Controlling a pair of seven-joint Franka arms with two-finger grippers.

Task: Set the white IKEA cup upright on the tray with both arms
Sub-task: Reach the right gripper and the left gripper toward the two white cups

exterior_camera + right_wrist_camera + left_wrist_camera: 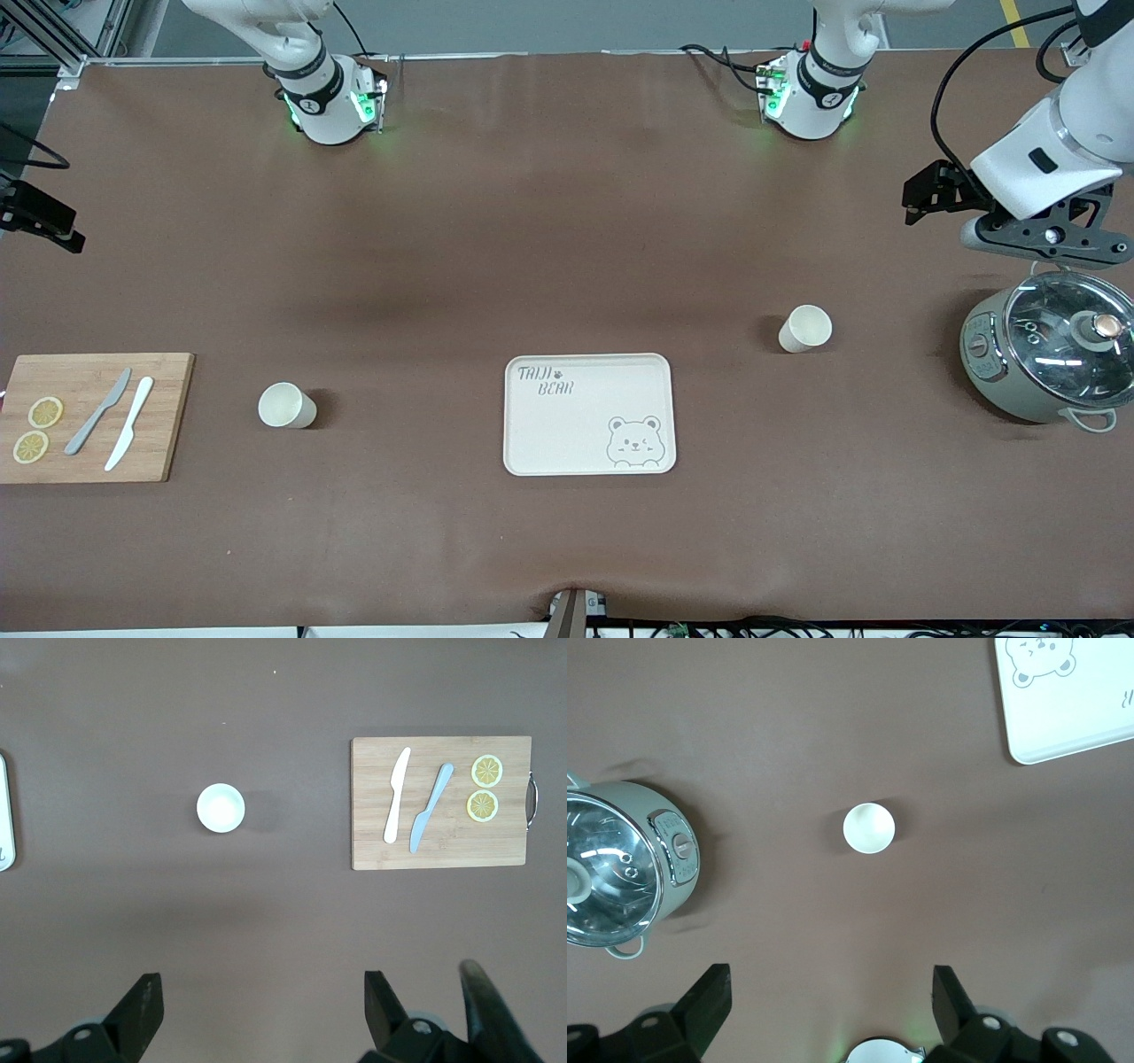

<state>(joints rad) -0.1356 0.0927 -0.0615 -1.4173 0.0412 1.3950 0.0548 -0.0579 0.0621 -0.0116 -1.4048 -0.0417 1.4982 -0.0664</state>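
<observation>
On the brown tabletop [567,266] stand two white cups, both upright with open mouths up, neither on the tray [589,415]. One cup [805,329] stands toward the left arm's end, beneath the left claw [831,1005], whose fingers are spread and empty. The other cup [286,406] stands toward the right arm's end, below the right claw [263,1010], also released. The cream tray, with its grey bear and "TAIJI BEAR" lettering, lies between the cups. Only the front view shows the whole tray; each wrist view shows just an edge. A cutting board [440,803] holds two knives and lemon slices; a glass-lidded cooker [1050,354] sits near the left claw.
</observation>
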